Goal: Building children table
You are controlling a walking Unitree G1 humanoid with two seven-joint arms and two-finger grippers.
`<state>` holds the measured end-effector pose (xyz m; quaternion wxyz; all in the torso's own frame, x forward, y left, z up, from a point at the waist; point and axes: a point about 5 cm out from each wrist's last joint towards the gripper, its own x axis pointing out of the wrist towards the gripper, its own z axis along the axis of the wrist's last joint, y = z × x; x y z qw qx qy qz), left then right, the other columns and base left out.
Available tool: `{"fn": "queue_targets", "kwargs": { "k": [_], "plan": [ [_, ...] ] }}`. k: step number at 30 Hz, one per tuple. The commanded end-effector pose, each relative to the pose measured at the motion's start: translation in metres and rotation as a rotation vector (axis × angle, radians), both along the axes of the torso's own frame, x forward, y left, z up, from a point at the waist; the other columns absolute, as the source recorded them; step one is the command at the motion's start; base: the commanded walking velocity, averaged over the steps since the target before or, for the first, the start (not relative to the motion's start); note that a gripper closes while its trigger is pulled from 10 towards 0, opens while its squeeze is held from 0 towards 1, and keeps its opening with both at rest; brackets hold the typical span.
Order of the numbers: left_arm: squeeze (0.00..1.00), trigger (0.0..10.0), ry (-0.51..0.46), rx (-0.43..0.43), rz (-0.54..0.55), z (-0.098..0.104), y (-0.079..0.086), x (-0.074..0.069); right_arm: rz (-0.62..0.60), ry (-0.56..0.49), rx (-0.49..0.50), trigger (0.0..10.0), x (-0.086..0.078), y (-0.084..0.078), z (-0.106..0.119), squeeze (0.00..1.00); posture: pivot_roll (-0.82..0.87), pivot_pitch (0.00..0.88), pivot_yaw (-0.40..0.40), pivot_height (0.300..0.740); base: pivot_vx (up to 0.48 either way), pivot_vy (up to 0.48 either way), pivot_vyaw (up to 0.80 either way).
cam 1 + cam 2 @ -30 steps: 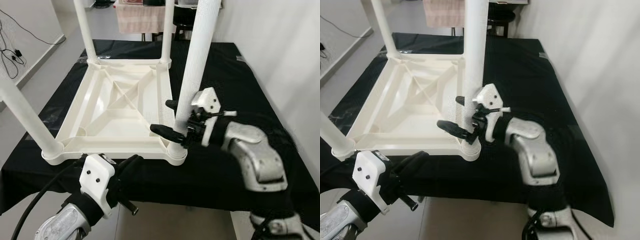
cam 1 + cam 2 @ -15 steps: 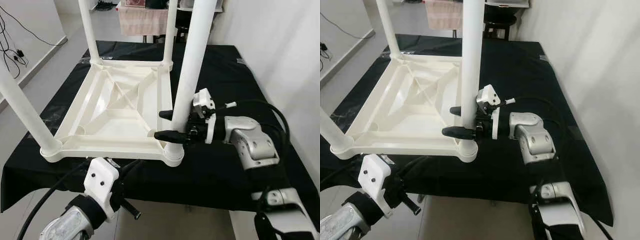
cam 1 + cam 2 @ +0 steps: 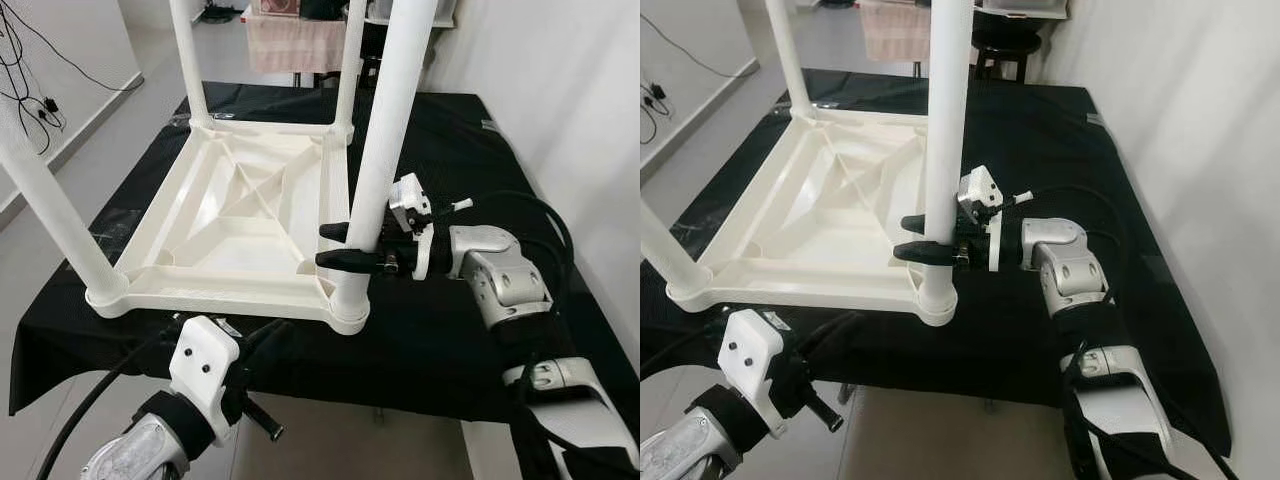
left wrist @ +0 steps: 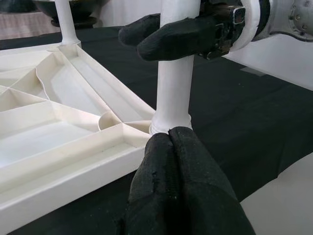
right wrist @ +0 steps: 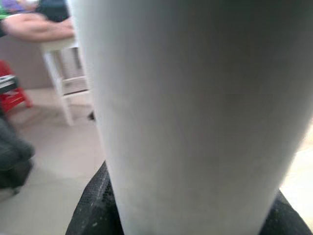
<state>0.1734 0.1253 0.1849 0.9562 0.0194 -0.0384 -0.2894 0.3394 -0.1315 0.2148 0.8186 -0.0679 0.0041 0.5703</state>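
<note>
The upturned white plastic table top lies on the black cloth, and the right gripper clasps its near round leg. Up close, the left wrist view shows the left gripper, padded fingers pressed together, low before that leg's socket.

The tops of three of the four white table legs were cut off by the frame's upper edge, including the near right leg. That leg hid the middle of the right end effector. In the right wrist view, the room behind it was blurred, with a person's arm cut off at the edge.
</note>
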Motion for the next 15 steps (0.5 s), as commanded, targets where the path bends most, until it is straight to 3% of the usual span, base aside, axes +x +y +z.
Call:
{"fn": "queue_targets", "kwargs": {
  "k": [1, 2, 3, 4, 5, 6, 8, 11, 14, 15],
  "plan": [
    [0.00, 10.0, -0.003, -0.004, 0.001, 0.001, 0.000, -0.002, -0.146, 0.022, -0.037, 0.0, 0.002, -0.005, -0.006, 0.00, 0.01, 0.121, -0.076, 0.740, 0.000, 0.000, 0.00],
    [0.00, 10.0, -0.004, -0.004, 0.002, 0.002, 0.001, -0.002, -0.229, 0.023, -0.036, 0.0, -0.001, -0.003, -0.009, 0.00, 0.01, 0.121, -0.076, 0.740, 0.000, 0.000, 0.00],
    [0.00, 10.0, -0.006, -0.003, 0.003, 0.003, 0.002, -0.002, -0.508, 0.024, -0.002, 0.0, -0.003, 0.003, -0.016, 0.00, 0.00, 0.135, -0.077, 0.740, 0.000, 0.000, 0.00],
    [0.00, 10.0, -0.008, -0.003, 0.004, 0.004, 0.003, -0.002, -0.760, 0.080, 0.021, 0.0, -0.015, 0.006, -0.027, 0.00, -0.02, 0.147, -0.060, 0.740, 0.000, 0.000, 0.00],
    [0.00, 10.0, -0.010, -0.003, 0.006, 0.005, 0.004, -0.001, -0.847, 0.136, 0.033, 0.0, -0.032, 0.016, -0.040, 0.00, -0.02, 0.148, -0.057, 0.740, 0.000, 0.000, 0.00],
    [0.00, 10.0, -0.012, -0.002, 0.007, 0.005, 0.005, -0.001, -0.891, 0.159, 0.042, 0.0, -0.044, 0.024, -0.048, 0.00, -0.01, 0.151, -0.052, 0.740, 0.000, 0.000, 0.00],
    [0.00, 10.0, -0.013, -0.002, 0.006, 0.005, 0.005, 0.000, -0.870, 0.167, 0.039, 0.0, -0.051, 0.033, -0.055, 0.00, -0.01, 0.147, -0.048, 0.740, 0.000, 0.000, 0.00],
    [0.00, 10.0, -0.012, -0.003, 0.000, 0.004, 0.004, 0.002, -0.807, 0.121, 0.019, 0.0, -0.045, 0.049, -0.055, 0.00, 0.00, 0.135, -0.056, 0.740, 0.000, 0.000, 0.00],
    [0.00, 10.0, -0.012, -0.005, -0.003, 0.004, 0.003, 0.003, -0.783, 0.100, 0.013, 0.0, -0.040, 0.052, -0.053, 0.00, 0.00, 0.133, -0.062, 0.740, 0.000, 0.000, 0.00],
    [0.00, 10.0, -0.014, -0.005, -0.002, 0.004, 0.002, 0.003, -0.786, 0.094, 0.008, 9.3, -0.037, 0.052, -0.052, 0.00, 0.00, 0.133, -0.064, 0.740, 0.000, 0.000, 0.00]
  ]
}}
